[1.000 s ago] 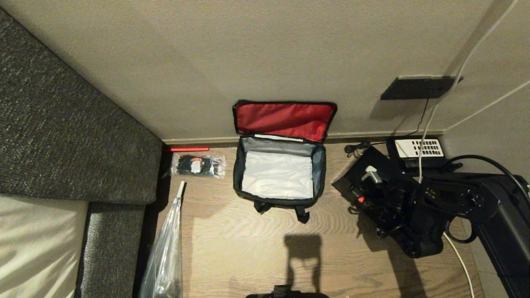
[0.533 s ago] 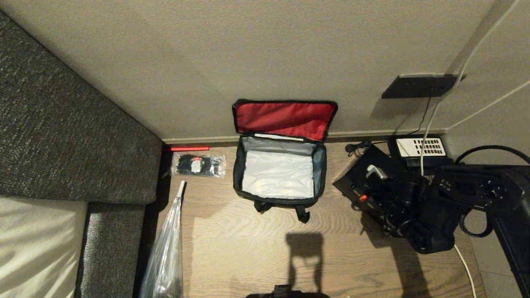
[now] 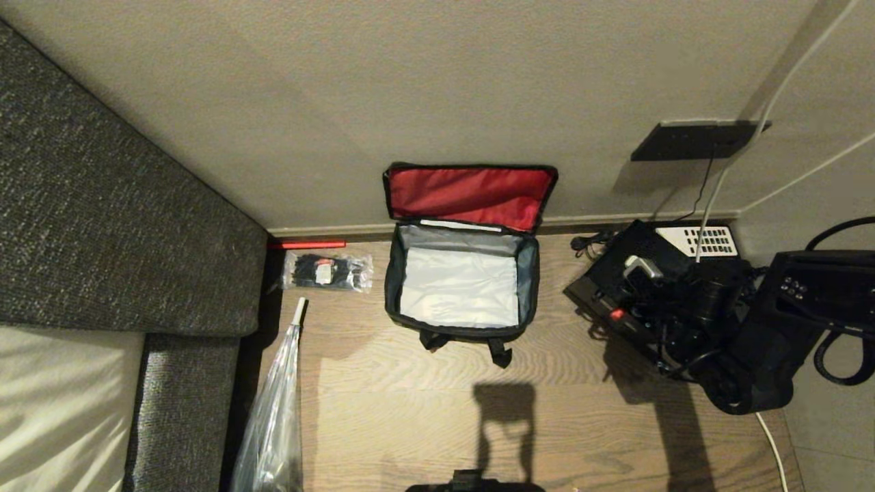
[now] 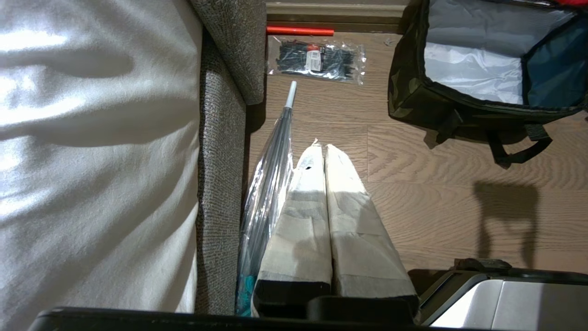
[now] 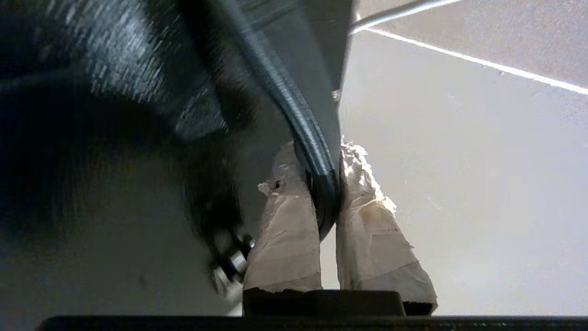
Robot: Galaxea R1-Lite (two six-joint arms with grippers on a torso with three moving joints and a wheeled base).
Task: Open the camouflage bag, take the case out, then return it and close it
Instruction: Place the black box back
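Carried rightward since before, the case (image 3: 618, 283) hangs from the right end effector (image 5: 327, 202) — clamped on its handle (image 5: 317, 161); camouflage bag (image 3: 461, 287) gapes open; left end effector (image 4: 324, 151) closed.

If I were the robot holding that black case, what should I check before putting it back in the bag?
1. Camouflage bag lid open, red lining up against the wall: ok.
2. Bag interior free of other things: ok, only the pale lining shows.
3. Right gripper shut on the handle of the case: ok.
4. Case clear of the telephone behind it: cannot tell, they overlap in the head view.
5. Left gripper out of the way: ok, shut beside the sofa.
6. White cable clear of the right arm: cannot tell.
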